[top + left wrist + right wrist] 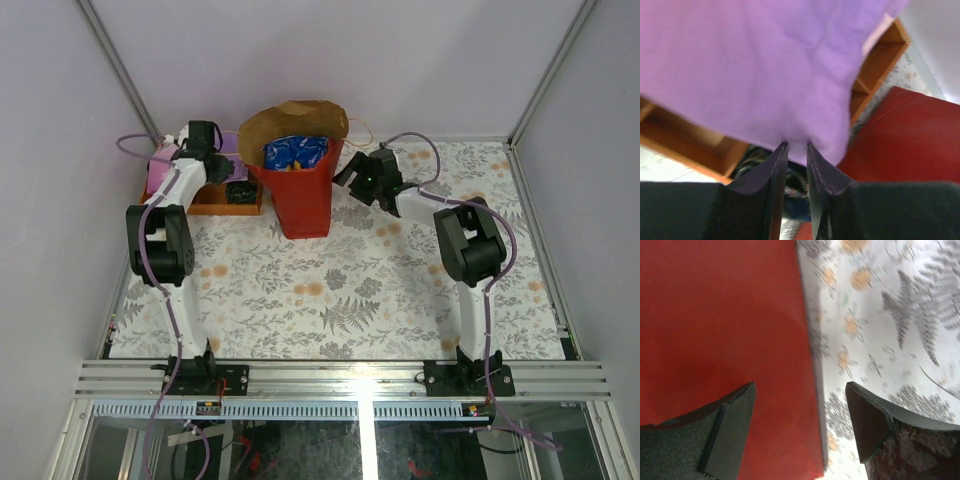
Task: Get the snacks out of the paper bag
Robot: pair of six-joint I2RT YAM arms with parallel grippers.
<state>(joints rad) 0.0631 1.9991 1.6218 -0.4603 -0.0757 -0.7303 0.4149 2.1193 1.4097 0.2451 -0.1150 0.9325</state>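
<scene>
The red paper bag [303, 200] stands upright at the back middle, mouth open, brown inside. Blue-and-white snacks [295, 152] fill its top; any other packets are hidden. My right gripper [350, 172] is open and empty, close against the bag's right side. In the right wrist view it [800, 387] straddles the bag's edge, one finger over the red wall [715, 315], the other over the tablecloth. My left gripper [222, 165] is at the bag's left, over the wooden tray. In the left wrist view its jaws [796, 145] stand almost together, tips at the purple cloth [755, 65], the bag [910, 135] at right.
The brown wooden tray [215, 207] sits left of the bag, holding the purple cloth [163, 160] and a dark object [240, 192]; its compartments show in the left wrist view [880, 60]. The fern-patterned tablecloth [330, 290] covers the table. Walls enclose the back and sides.
</scene>
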